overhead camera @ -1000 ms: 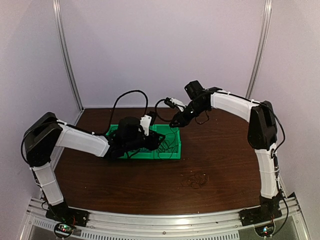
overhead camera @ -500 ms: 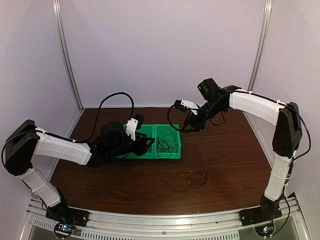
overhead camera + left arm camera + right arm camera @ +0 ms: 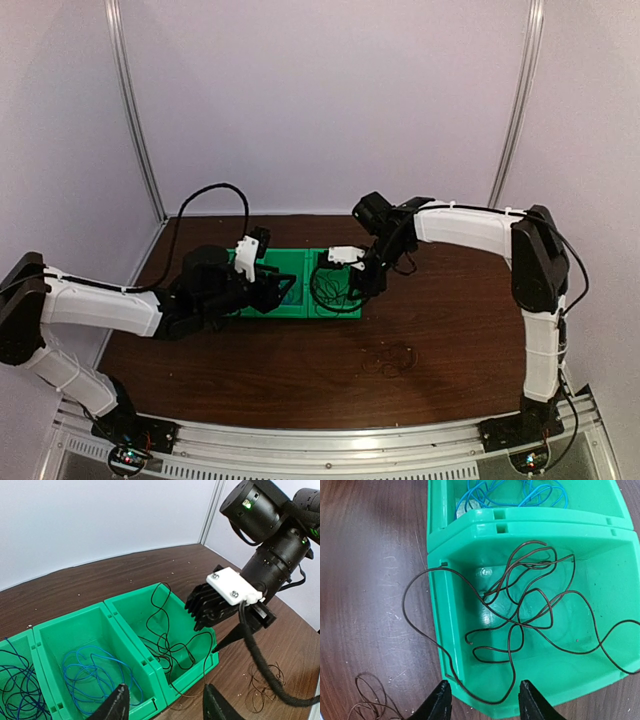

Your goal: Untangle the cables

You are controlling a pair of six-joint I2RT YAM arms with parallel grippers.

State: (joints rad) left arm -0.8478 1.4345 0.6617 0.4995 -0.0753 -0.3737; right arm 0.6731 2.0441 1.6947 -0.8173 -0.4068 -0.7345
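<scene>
The bin (image 3: 439, 605) is a green tray of three compartments, and the cables are sorted by colour within it. The dark cable (image 3: 510, 622) lies in loose, crossing loops in the end compartment on the right arm's side. One loop spills over the bin's outer wall onto the table, another over the opposite rim. The blue cables (image 3: 95, 672) fill the middle compartment and the far end one, apart from the dark one behind the dividing walls.

The right gripper (image 3: 482, 702) hangs straight over the dark cable's compartment, pointing down, its fingers apart and nothing clamped between them. A strand runs under the gap at the bin's near wall; whether a finger touches it I cannot tell. That stance suits either letting a strand fall in or reaching for the spilled loop.

The left gripper (image 3: 167, 705) is held high at the front of the bin, by the wall between the middle and dark compartments. Its fingers are also spread and empty, likely waiting clear of the other arm.

A small dark coil (image 3: 392, 358) lies on the table, well outside the bin, probably the next piece to collect.
</scene>
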